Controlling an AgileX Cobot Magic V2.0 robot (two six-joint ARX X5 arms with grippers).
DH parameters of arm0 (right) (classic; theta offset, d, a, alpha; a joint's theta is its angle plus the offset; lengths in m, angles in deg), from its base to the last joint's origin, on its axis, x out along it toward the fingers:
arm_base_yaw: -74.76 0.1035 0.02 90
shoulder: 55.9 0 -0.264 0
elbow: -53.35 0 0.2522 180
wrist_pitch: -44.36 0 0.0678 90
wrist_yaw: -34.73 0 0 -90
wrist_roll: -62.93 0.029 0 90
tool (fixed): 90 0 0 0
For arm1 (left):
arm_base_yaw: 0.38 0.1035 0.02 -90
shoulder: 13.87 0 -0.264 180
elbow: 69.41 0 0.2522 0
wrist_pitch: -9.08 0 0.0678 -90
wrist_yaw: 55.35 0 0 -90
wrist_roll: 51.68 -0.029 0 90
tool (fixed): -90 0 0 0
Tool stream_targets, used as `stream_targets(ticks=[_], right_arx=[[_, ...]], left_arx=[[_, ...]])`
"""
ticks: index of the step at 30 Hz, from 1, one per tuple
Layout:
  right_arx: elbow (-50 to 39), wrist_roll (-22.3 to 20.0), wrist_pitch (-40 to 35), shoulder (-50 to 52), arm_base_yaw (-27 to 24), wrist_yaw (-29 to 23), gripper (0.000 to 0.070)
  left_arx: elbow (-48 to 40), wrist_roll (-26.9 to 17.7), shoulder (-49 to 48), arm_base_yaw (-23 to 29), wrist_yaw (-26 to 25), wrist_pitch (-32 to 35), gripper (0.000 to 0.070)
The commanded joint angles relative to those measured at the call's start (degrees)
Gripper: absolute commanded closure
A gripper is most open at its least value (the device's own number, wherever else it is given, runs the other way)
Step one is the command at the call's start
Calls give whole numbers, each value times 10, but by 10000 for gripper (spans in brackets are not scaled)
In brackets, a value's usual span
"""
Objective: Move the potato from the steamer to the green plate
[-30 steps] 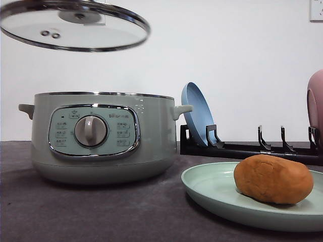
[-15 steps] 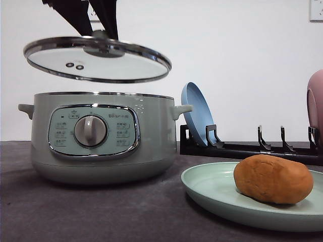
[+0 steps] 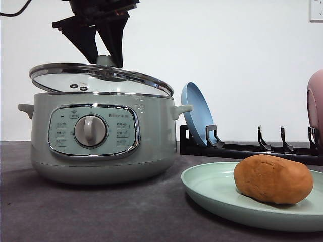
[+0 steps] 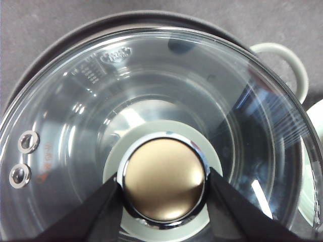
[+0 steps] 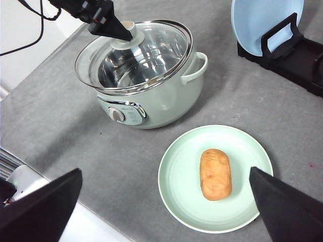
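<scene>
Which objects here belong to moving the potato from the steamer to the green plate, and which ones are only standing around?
Part of the job:
- potato, lying on the green plate
- steamer
- glass lid, tilted on the steamer's rim
- left gripper, shut on the lid's knob

Standing around:
- blue plate, upright in the black rack
- pink dish

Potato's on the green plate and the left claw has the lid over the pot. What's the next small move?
Probably ease the lid straight down: it sits tilted just above the steamer rim, its knob gripped by the left claw. The potato already lies on the green plate.
</scene>
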Motion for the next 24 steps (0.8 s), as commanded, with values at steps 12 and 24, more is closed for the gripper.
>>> stream_targets(ticks=[12,24], right_arx=[[8,6,-7,-1,3,-2,1],[8,5,-8,-1,3,-15,1]], left_arx=[[22,-10,39,-1,-2,19,700],[22,-13,61,2,-2,13,700]])
